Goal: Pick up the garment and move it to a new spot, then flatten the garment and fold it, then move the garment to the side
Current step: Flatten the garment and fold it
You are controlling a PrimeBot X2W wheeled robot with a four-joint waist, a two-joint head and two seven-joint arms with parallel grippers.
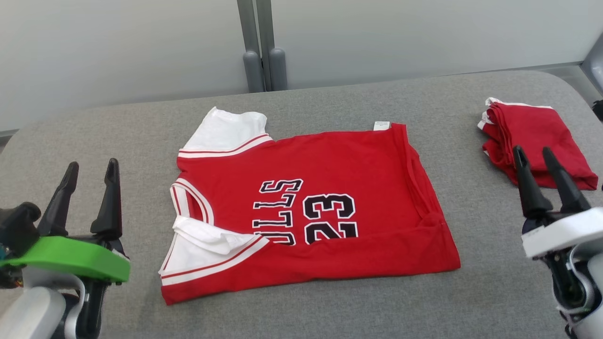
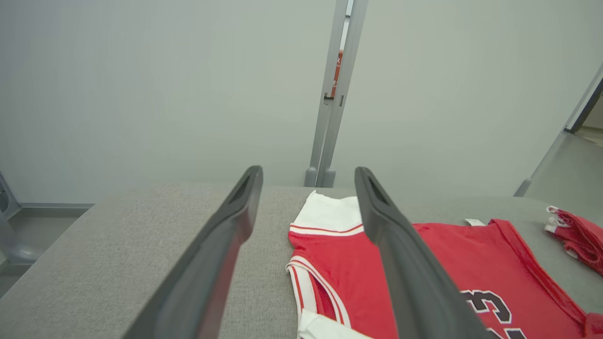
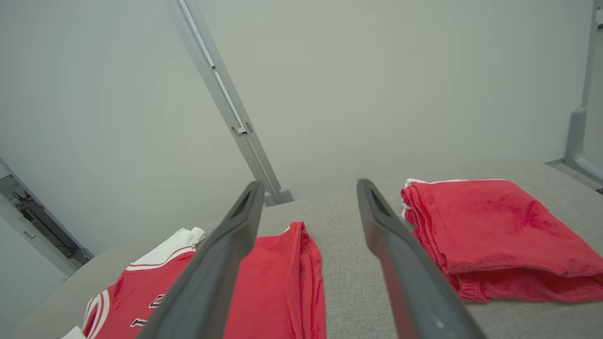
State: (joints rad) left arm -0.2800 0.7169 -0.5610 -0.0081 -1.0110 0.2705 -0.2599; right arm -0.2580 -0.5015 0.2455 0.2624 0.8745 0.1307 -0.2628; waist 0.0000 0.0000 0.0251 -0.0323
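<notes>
In the middle of the grey table (image 1: 471, 301), the head view shows the red shirt (image 1: 306, 212) lying flat and folded over, with white sleeves and a black 23; the left gripper (image 1: 92, 169) and right gripper (image 1: 532, 153) stand at each side, fingers wide apart, holding nothing. The left wrist view looks over the sleeve end of the red shirt (image 2: 471, 263). The right wrist view points between the red shirt (image 3: 278, 282) and a folded red cloth (image 3: 499, 226).

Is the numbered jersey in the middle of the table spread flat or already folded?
Partly folded: the jersey lies flat, but its near edge is turned over, covering part of the lettering.
</notes>
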